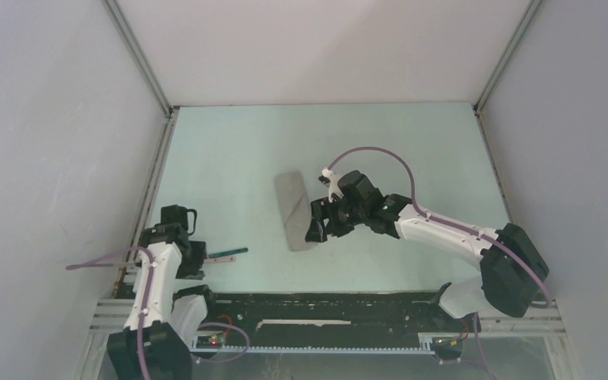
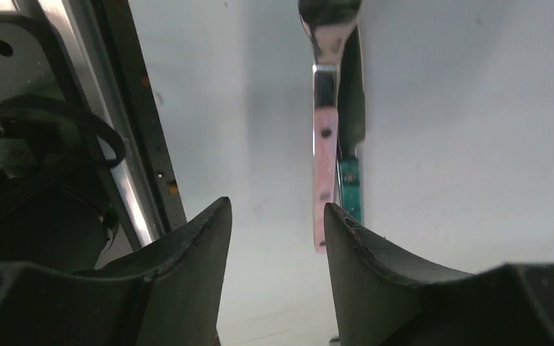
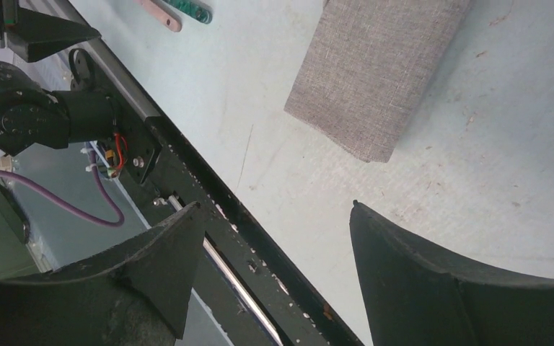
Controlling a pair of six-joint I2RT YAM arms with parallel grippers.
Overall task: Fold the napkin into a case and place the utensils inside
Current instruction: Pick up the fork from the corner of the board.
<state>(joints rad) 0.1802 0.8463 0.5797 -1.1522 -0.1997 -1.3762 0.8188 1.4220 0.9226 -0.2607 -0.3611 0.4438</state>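
Observation:
The napkin lies folded as a narrow grey case (image 1: pixel 293 210) mid-table, and it also shows in the right wrist view (image 3: pixel 375 72). My right gripper (image 1: pixel 317 231) is open and empty just right of the case's near end, with both jaws (image 3: pixel 278 209) short of the cloth. The utensils (image 1: pixel 229 254) lie side by side at the near left: a silver-headed piece with a pinkish handle (image 2: pixel 324 166) and a green-handled piece (image 2: pixel 351 184). My left gripper (image 2: pixel 278 216) is open and empty. Its right finger (image 2: pixel 361 252) is at the handle ends.
A black rail (image 1: pixel 324 305) runs along the table's near edge and shows under my right gripper (image 3: pixel 260 238). White enclosure walls stand on the left, right and back. A metal frame strip (image 2: pixel 126 180) runs left of my left gripper.

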